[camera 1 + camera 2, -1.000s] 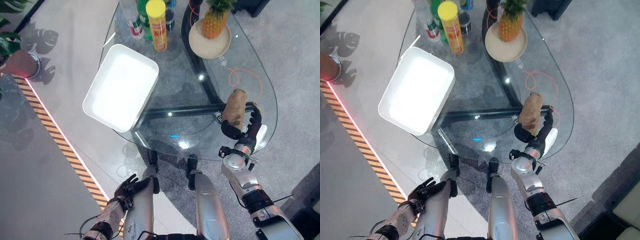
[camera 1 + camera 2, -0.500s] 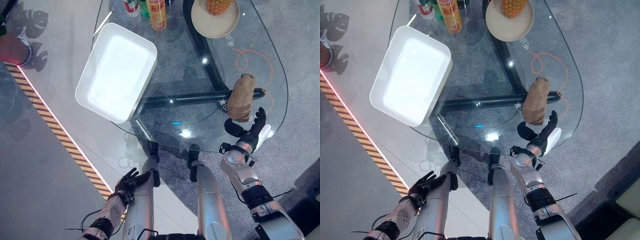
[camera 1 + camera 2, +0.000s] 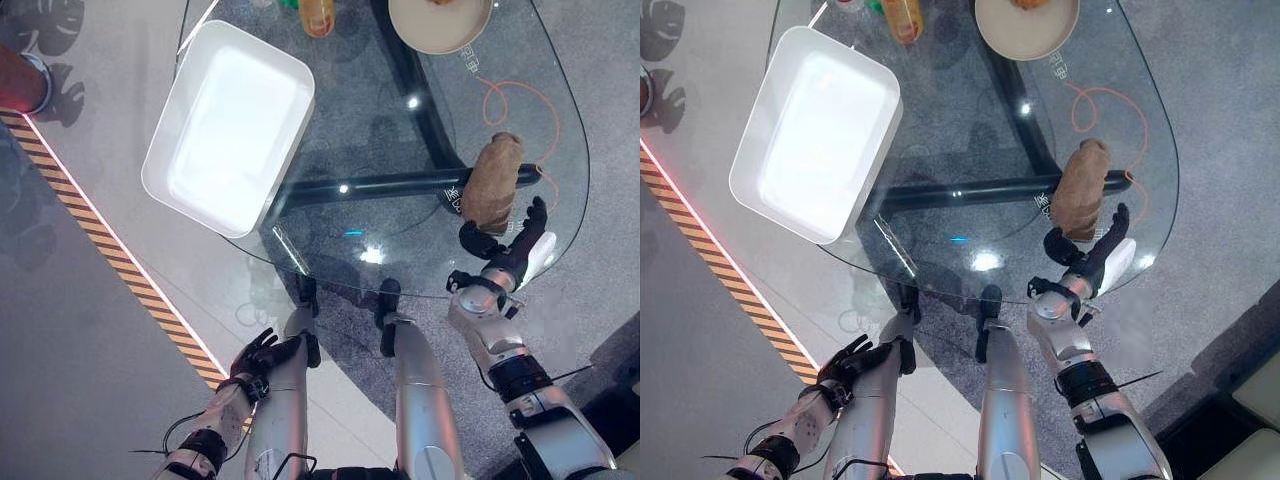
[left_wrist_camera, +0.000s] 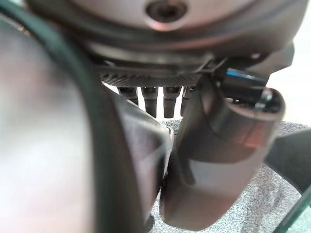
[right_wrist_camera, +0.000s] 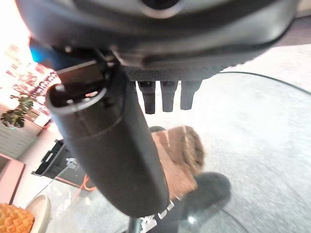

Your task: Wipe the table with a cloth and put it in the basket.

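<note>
A brown cloth [image 3: 492, 183] lies bunched in a roll on the right part of the glass table [image 3: 400, 240]. My right hand [image 3: 510, 252] is at the cloth's near end, open. Its thumb [image 5: 112, 145] reaches towards that end, and its straight fingers [image 5: 167, 94] point past the cloth's [image 5: 180, 155] right side. The white rectangular basket [image 3: 176, 100] sits on the table's left side, partly over the edge. My left hand [image 3: 258, 358] hangs low beside the table's near edge, open with relaxed fingers [image 4: 155, 102], holding nothing.
A cream plate [image 3: 440, 15] and a yellow bottle [image 3: 316, 15] stand at the table's far side. An orange cord [image 3: 520, 110] curls beyond the cloth. A black-and-orange striped line [image 3: 120, 260] runs across the floor on the left.
The camera has shifted, so the whole scene slid up. My right hand has drawn back a little along the cloth to its near end. The left hand stays low.
</note>
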{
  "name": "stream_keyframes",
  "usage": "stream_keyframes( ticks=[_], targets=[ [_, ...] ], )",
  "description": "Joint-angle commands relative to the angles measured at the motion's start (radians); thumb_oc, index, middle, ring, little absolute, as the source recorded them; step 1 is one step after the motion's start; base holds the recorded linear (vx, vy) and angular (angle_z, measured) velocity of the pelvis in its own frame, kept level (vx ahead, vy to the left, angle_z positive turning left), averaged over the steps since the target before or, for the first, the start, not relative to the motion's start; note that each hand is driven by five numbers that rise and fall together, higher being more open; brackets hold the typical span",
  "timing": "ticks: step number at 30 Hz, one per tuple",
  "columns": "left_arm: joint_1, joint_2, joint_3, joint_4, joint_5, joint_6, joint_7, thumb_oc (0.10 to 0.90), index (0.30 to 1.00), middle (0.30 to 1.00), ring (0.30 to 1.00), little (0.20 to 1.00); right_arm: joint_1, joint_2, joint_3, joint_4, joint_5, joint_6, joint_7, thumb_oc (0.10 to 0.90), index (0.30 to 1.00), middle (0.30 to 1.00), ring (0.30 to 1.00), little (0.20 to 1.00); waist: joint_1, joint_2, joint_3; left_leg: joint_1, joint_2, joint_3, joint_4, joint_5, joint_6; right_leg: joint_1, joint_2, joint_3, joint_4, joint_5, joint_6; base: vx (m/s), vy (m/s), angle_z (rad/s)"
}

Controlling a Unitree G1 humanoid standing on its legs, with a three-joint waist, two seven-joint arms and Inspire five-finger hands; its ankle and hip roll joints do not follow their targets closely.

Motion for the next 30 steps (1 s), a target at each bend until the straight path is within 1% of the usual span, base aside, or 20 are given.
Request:
stream_keyframes(
  ticks=[1, 4, 11, 17, 20, 21, 23, 25, 30],
  targets=[
    [0.046, -0.007, -0.042, -0.018, -0.023, 0.025, 0.025, 0.8, 0.9, 0.9, 0.9, 0.9, 0.005, -0.07, -0.054, -0.07, -0.023, -0.049, -0.046, 0.8, 0.9, 0.9, 0.9, 0.9, 0.003, -0.015, -0.014, -0.031, -0.067, 0.032, 0.197, -0.207, 0.007, 0.01, 0.058, -0.021, -0.205, 0.158, 0.022, 0.0, 0.0, 0.0],
    [0.044, -0.002, -0.045, -0.017, -0.028, 0.022, 0.02, 0.8, 0.9, 0.9, 0.9, 0.9, -0.008, -0.08, -0.052, -0.055, -0.001, -0.059, -0.027, 0.8, 0.9, 0.9, 0.9, 0.9, 0.006, -0.014, -0.014, -0.055, -0.069, 0.026, 0.204, -0.206, 0.007, -0.014, 0.058, -0.02, -0.2, 0.163, 0.022, 0.0, 0.0, 0.0],
    [0.029, 0.0, -0.059, -0.036, -0.032, 0.016, 0.02, 0.8, 0.9, 0.9, 0.9, 0.9, -0.052, -0.08, -0.044, -0.009, 0.032, -0.043, -0.024, 0.8, 0.9, 0.9, 0.9, 0.9, 0.013, -0.006, -0.014, -0.106, -0.071, 0.019, 0.218, -0.204, 0.006, -0.065, 0.06, -0.016, -0.188, 0.169, 0.021, 0.0, -0.001, 0.01],
    [0.021, 0.007, -0.061, -0.044, -0.037, 0.015, 0.029, 0.8, 0.9, 0.9, 0.9, 0.9, -0.063, -0.077, -0.031, 0.024, 0.068, -0.031, 0.0, 0.8, 0.9, 0.9, 0.9, 0.9, 0.018, -0.001, -0.014, -0.145, -0.076, 0.009, 0.229, -0.202, 0.007, -0.102, 0.057, -0.016, -0.179, 0.173, 0.02, 0.0, -0.001, 0.01],
    [0.017, 0.012, -0.063, -0.044, -0.036, 0.016, 0.024, 0.8, 0.9, 0.9, 0.9, 0.9, -0.069, -0.075, -0.022, 0.049, 0.079, -0.037, 0.011, 0.8, 0.9, 0.9, 0.9, 0.9, 0.021, 0.002, -0.014, -0.158, -0.078, 0.008, 0.232, -0.201, 0.007, -0.114, 0.057, -0.016, -0.178, 0.175, 0.02, 0.0, 0.0, 0.0],
    [0.016, 0.011, -0.065, -0.046, -0.038, 0.017, 0.026, 0.8, 0.9, 0.9, 0.9, 0.9, -0.071, -0.075, -0.021, 0.055, 0.081, -0.039, 0.014, 0.745, 0.853, 0.853, 0.853, 0.845, 0.021, 0.003, -0.014, -0.16, -0.078, 0.008, 0.233, -0.2, 0.007, -0.117, 0.057, -0.015, -0.177, 0.176, 0.02, 0.0, 0.0, 0.0],
    [0.014, 0.011, -0.067, -0.049, -0.037, 0.015, 0.023, 0.8, 0.9, 0.9, 0.9, 0.9, -0.075, -0.078, -0.02, 0.073, 0.086, -0.056, 0.021, 0.698, 0.813, 0.813, 0.813, 0.798, 0.023, 0.005, -0.014, -0.169, -0.078, 0.007, 0.236, -0.201, 0.007, -0.127, 0.056, -0.015, -0.174, 0.177, 0.021, 0.0, 0.0, 0.0],
    [0.011, 0.011, -0.072, -0.051, -0.041, 0.016, 0.026, 0.8, 0.9, 0.9, 0.9, 0.9, -0.082, -0.083, -0.018, 0.082, 0.084, -0.062, 0.027, 0.676, 0.794, 0.794, 0.794, 0.776, 0.024, 0.007, -0.014, -0.175, -0.078, 0.007, 0.238, -0.201, 0.006, -0.133, 0.055, -0.013, -0.171, 0.177, 0.023, 0.0, 0.0, 0.0],
    [0.005, 0.014, -0.078, -0.055, -0.047, 0.019, 0.033, 0.8, 0.9, 0.9, 0.9, 0.9, -0.121, -0.107, -0.014, 0.099, 0.072, -0.061, 0.028, 0.676, 0.794, 0.794, 0.794, 0.776, 0.031, 0.012, -0.014, -0.194, -0.078, 0.003, 0.245, -0.2, 0.005, -0.155, 0.051, -0.013, -0.164, 0.18, 0.026, 0.0, 0.0, 0.0]
  ],
)
